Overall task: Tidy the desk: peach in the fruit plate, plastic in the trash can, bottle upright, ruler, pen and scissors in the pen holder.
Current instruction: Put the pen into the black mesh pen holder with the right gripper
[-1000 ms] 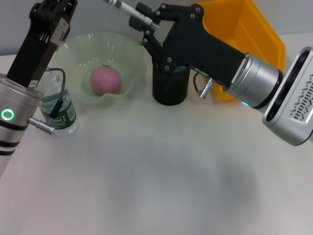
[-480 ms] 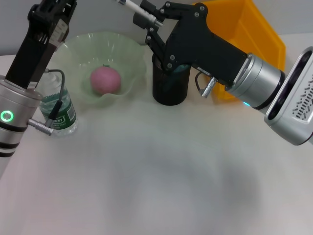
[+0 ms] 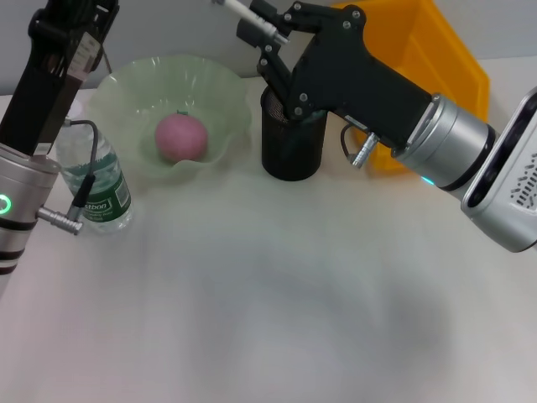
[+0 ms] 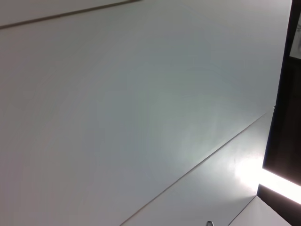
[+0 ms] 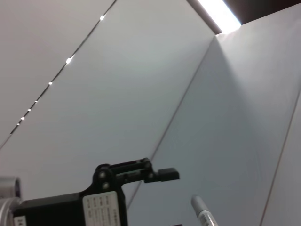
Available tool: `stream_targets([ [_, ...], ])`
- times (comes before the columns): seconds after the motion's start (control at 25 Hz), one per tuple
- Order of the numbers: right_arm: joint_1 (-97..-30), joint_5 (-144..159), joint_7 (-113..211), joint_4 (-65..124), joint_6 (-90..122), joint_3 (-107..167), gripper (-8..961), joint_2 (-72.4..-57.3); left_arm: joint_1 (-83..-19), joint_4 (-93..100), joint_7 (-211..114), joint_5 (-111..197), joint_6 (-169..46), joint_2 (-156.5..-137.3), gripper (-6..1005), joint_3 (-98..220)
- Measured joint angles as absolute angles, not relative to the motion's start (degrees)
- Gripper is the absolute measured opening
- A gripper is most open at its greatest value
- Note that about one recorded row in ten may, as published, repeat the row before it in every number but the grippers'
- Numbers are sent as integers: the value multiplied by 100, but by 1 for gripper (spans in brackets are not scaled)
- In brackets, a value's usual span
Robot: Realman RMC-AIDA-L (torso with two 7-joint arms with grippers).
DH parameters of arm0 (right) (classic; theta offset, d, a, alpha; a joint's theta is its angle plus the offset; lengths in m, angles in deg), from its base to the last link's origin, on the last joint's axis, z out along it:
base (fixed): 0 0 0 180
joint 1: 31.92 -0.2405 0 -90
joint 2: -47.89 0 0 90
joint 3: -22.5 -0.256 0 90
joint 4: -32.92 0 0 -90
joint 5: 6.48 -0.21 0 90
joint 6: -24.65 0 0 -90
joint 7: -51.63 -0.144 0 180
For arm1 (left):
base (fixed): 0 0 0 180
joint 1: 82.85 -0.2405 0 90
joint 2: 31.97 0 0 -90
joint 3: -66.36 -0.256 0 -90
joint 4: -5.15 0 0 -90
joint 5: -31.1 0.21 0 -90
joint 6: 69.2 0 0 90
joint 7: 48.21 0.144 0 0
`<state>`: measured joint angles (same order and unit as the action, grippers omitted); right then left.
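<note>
Fingers of the right gripper (image 3: 267, 34) are seen clenched on the pen (image 3: 245, 12), which is held above the pen holder (image 3: 292, 138) near the far edge of the head view. The pen's long axis is tilted: one end points up and toward the robot's left, running out of view, while the lower end sticks out past the fingers above the holder's mouth. Which end is the tip cannot be told. In the right wrist view a short length of the pen (image 5: 203, 212) is seen against the wall.

Left gripper (image 3: 69, 29) is raised over the left side of the desk, beyond the bottle (image 3: 94, 185); its fingers are partly open.

Progress, as judged from the desk:
- peach (image 3: 180, 138) lies in the fruit plate (image 3: 126, 92) — done.
- bottle stands upright just beside the plate — done.
- no loose plastic is seen on the desk; the inside of the trash can (image 3: 424, 50) is largely hidden behind the right arm.
- ruler and scissors are not seen on the desk; the holder's contents cannot be made out.
- pen not yet released into the holder; this is judged the step in hand.
</note>
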<state>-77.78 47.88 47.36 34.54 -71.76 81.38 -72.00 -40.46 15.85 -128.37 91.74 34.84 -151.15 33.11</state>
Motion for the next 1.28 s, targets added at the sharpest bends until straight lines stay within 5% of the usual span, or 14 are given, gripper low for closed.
stream_targets([
  [0.12, -7769, 4788, 4735, 3503, -7225, 8041, 126, -7200, -4069, 1568, -12836, 9174, 3498, -15115, 588, 3311],
  [0.4, -7558, 4797, 4043, 3523, -7400, 7195, 126, -7197, -4239, 881, -12761, 9792, 3556, -15116, 694, 3201],
  [0.84, -6132, 6469, -1966, -1192, -5996, 7411, 125, -7108, -5035, -1389, -12032, 11264, 3586, -15063, 697, 1898],
  [1.28, -6761, 10844, -7119, -4759, -6187, 7301, 129, -6914, -5713, -2341, -11719, 11491, 3263, -14991, 695, 1157],
])
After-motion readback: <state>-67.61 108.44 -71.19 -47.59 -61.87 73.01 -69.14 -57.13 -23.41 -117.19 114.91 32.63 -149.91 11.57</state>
